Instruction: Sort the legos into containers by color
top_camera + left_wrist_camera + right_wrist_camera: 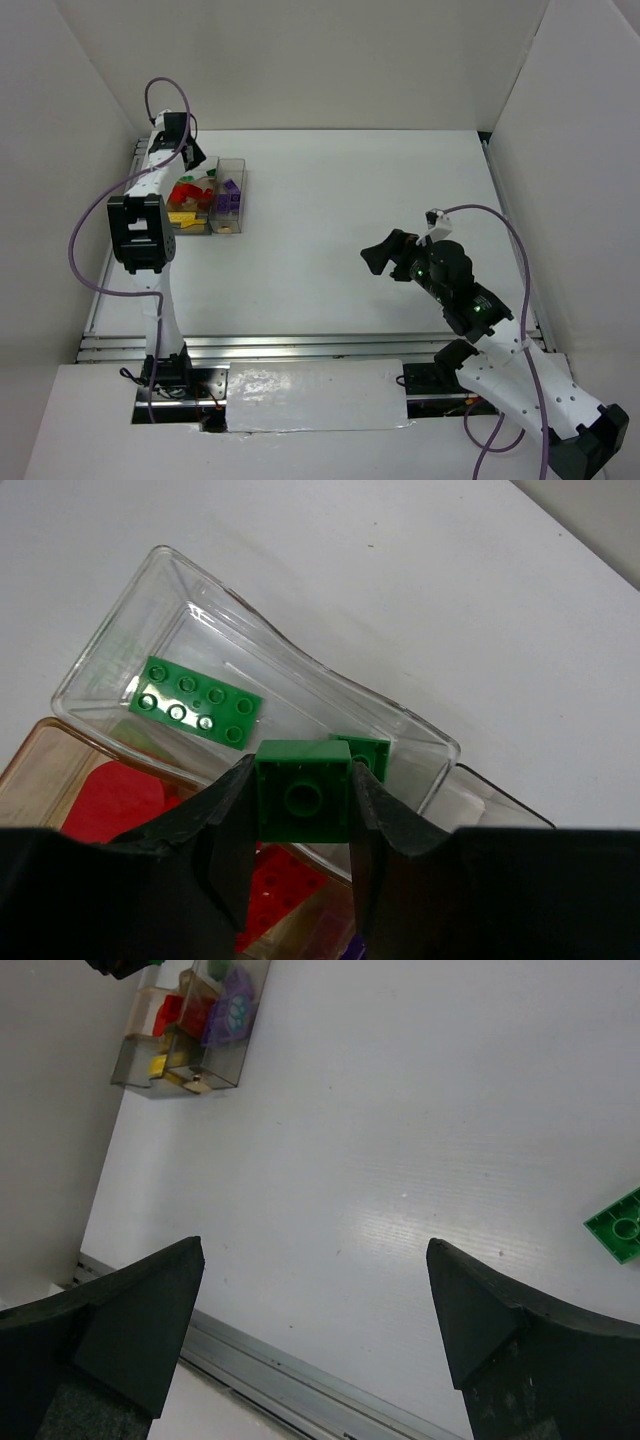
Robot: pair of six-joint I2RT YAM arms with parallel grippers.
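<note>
The clear divided container (238,167) stands at the far left of the table and holds red (185,192), yellow (182,216) and purple legos (230,196). My left gripper (192,157) hovers over its far end. In the left wrist view it (303,792) has a square green lego (303,780) between its fingers, just above the compartment (120,645) that holds a flat green lego (195,701) and another green one (368,751). My right gripper (384,254) is open and empty above mid-table (315,1250). A loose green lego (618,1225) lies on the table at the right edge of the right wrist view.
Red legos (283,888) lie in the compartment beside the green one. White walls enclose the table on the left, back and right. A metal rail (300,345) runs along the near edge. The container also shows at the top left of the right wrist view (190,1030).
</note>
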